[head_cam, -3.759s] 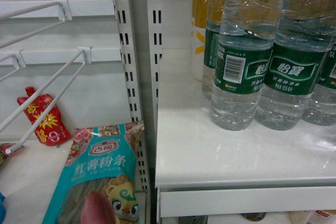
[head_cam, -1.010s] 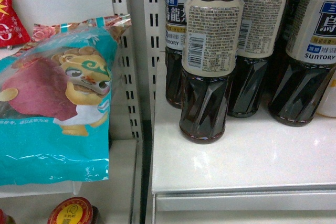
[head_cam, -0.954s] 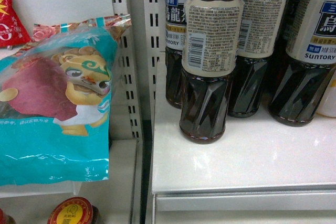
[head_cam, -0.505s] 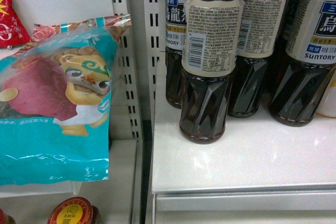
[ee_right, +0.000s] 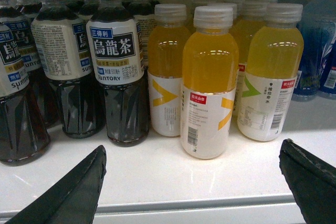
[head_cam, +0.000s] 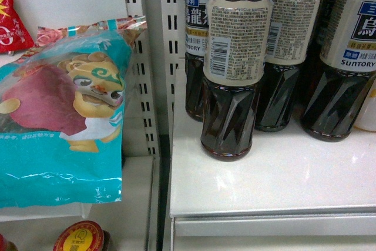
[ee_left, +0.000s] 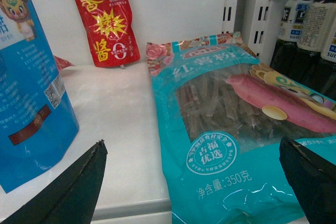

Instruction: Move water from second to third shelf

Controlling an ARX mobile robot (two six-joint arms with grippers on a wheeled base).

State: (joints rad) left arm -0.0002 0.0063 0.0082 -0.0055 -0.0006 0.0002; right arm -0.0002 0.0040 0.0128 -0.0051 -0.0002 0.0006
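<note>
Dark tea bottles [head_cam: 236, 63] fill the shelf [head_cam: 264, 180]; both pincers [ee_left: 194, 182] [ee_right: 194, 182] gape wide, empty.

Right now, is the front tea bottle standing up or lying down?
Standing up. The front tea bottle rests on its base on the white shelf, neck pointing up.

A shop: white slotted shelving [head_cam: 170, 39] stocked with rows of tea bottles [ee_right: 116, 61], with packaged snacks [ee_left: 231, 129] left of them.
</note>
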